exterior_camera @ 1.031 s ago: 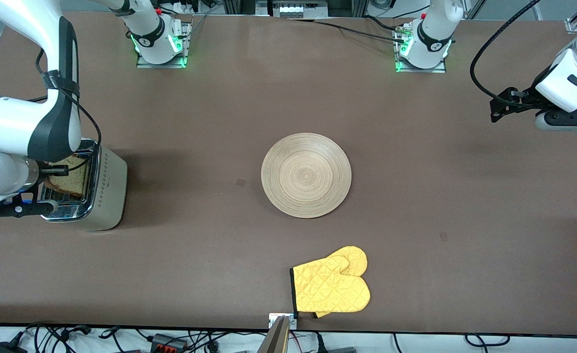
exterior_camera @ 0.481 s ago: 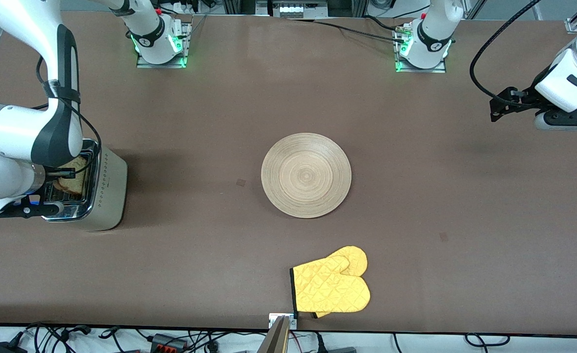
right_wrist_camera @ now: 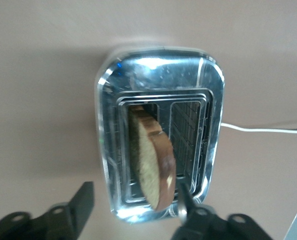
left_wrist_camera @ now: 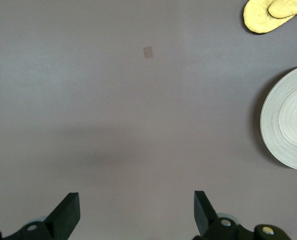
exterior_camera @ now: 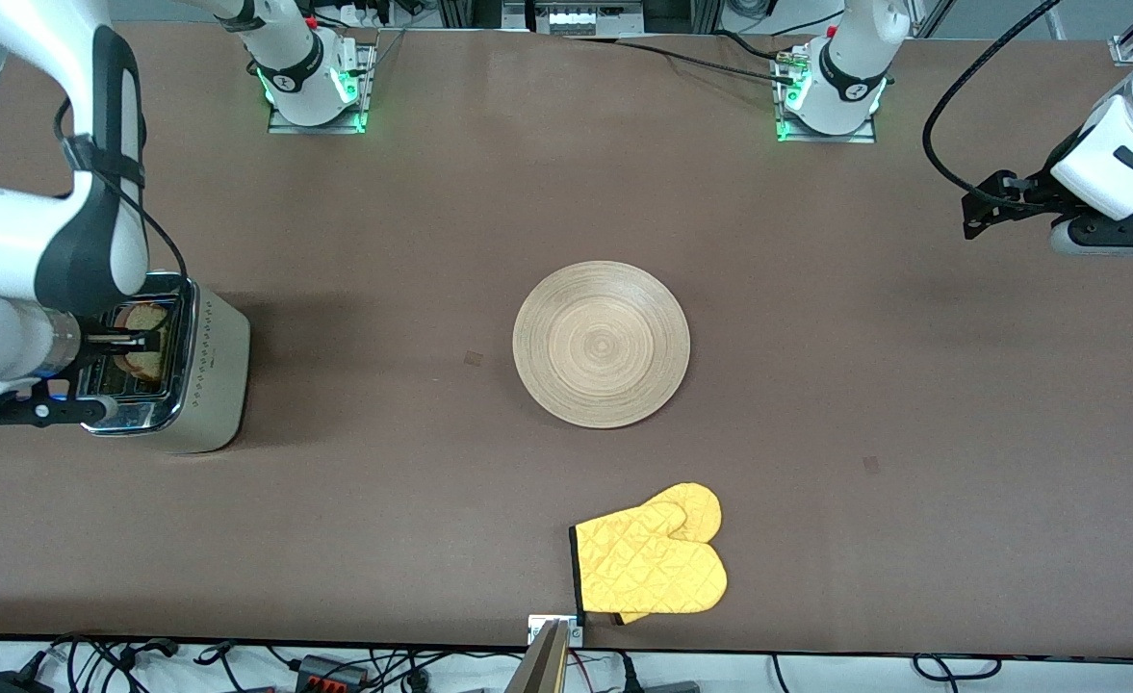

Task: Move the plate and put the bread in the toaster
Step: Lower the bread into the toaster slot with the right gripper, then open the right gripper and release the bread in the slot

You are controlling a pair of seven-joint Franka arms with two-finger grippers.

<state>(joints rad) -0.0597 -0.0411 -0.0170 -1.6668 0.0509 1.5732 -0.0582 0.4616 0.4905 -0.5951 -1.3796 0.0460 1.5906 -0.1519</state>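
Bread slice (right_wrist_camera: 151, 162) dropped partway into one toaster (exterior_camera: 202, 371) slot beneath spread-fingered right gripper (right_wrist_camera: 133, 205); wooden plate (exterior_camera: 602, 344) mid-table; left gripper (left_wrist_camera: 136, 212) spread, waiting over bare table; seating remains.

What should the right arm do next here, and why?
Probably lift the right gripper straight up off the toaster. Its fingers stand open, and the bread already sits in a slot, so nothing is left to hold.

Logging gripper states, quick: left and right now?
Left gripper: open, empty, over bare table.
Right gripper: open over the toaster, bread in a slot.
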